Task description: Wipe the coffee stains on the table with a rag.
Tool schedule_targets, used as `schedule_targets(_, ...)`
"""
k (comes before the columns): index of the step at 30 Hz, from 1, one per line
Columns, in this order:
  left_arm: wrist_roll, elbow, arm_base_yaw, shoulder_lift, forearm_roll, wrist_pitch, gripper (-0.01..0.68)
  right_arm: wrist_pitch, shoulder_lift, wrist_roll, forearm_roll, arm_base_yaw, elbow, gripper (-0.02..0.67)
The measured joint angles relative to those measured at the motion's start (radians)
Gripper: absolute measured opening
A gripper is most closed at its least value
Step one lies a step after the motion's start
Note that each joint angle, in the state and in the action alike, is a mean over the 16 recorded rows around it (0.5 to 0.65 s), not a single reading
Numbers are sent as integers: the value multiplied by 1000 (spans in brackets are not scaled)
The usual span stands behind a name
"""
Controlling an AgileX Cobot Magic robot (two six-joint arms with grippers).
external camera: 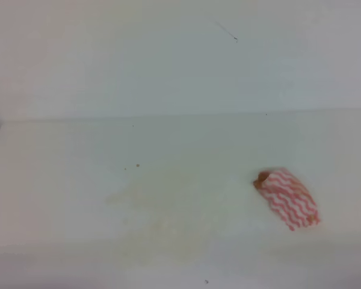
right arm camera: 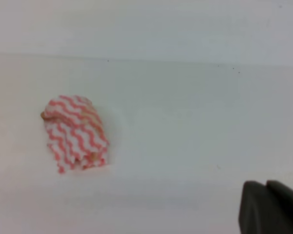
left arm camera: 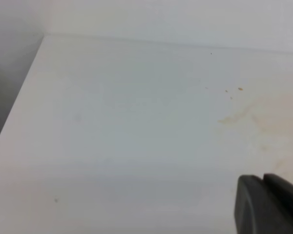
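Observation:
The rag (external camera: 289, 201), red-and-white wavy striped and bunched up, lies loose on the white table (external camera: 60, 180) at the right, with an orange-brown stain at its far left end. The right wrist view has the rag (right arm camera: 75, 134) on the left. The coffee stains (external camera: 162, 226) are a faint yellowish smear left of the rag, also seen as coffee stains (left arm camera: 263, 117) in the left wrist view. Neither gripper shows in the exterior high view. My left gripper (left arm camera: 262, 178) and right gripper (right arm camera: 266, 184) show only dark fingertips pressed together, both shut on nothing and well apart from the rag.
A plain white wall (external camera: 168, 54) rises behind the table's back edge, with a thin dark mark (external camera: 228, 33) on it. The table's left edge (left arm camera: 14, 112) drops off into dark grey. A few tiny brown specks (left arm camera: 240, 89) lie beyond the smear.

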Motion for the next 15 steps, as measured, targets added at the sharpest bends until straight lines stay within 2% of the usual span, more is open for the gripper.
schedule_targets(15, 0, 0, 0, 0, 0, 0, 1, 3, 2, 0, 0, 0, -5, -1)
